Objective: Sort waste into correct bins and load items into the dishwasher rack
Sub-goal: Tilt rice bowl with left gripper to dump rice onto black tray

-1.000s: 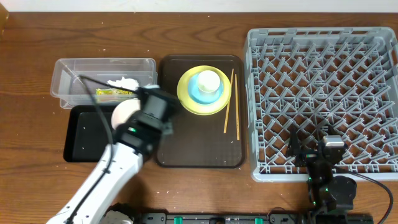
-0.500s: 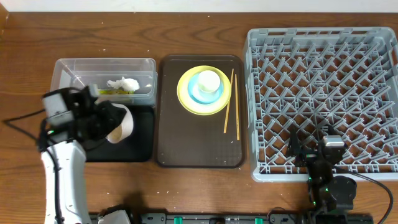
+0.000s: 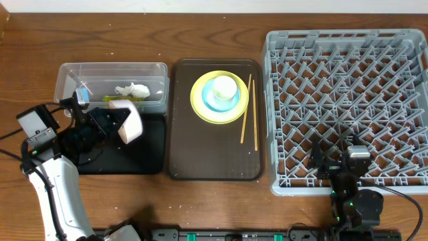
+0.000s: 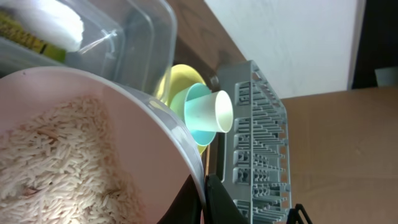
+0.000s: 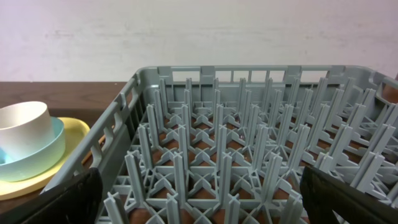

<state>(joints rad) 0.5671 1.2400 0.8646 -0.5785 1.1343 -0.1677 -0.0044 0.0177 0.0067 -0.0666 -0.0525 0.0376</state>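
Left gripper (image 3: 114,126): closed on the rim of the pinkish-white bowl (image 3: 131,124). In the left wrist view one dark finger (image 4: 217,200) lay against the bowl's outer wall at the rim.
Bowl position: held off the surface and steeply tilted, over the far part of the black tray (image 3: 150,152), just beside the near wall of the clear tub (image 3: 64,88).
Rice (image 4: 56,165): packed inside the held bowl, covering most of its inner wall in the left wrist view.
Clear tub contents: a crumpled white tissue (image 3: 132,89) and, just in front of it, the green-and-yellow wrapper (image 3: 112,99). Both lay at the side of the tub nearest the bowl.
Black tray: lay directly in front of the tub, their long sides touching or nearly so. The left arm crossed its left half.
Brown serving tray (image 3: 214,164): to the right of the tub and black tray, between them and the rack.
Stack on it: yellow plate (image 3: 199,112) with the blue bowl (image 3: 210,102) on it and the white cup (image 3: 225,87) in the bowl, at the tray's far end.
Chopsticks (image 3: 246,112): two sticks lay lengthwise just right of the plate, along the tray's right side.
Rack (image 3: 348,87): grey, at the right of the table (image 3: 134,40), with only its pegs in view.
Right gripper (image 5: 202,202): fingers wide apart with nothing between them, over the rack's near edge and well apart from the held bowl.
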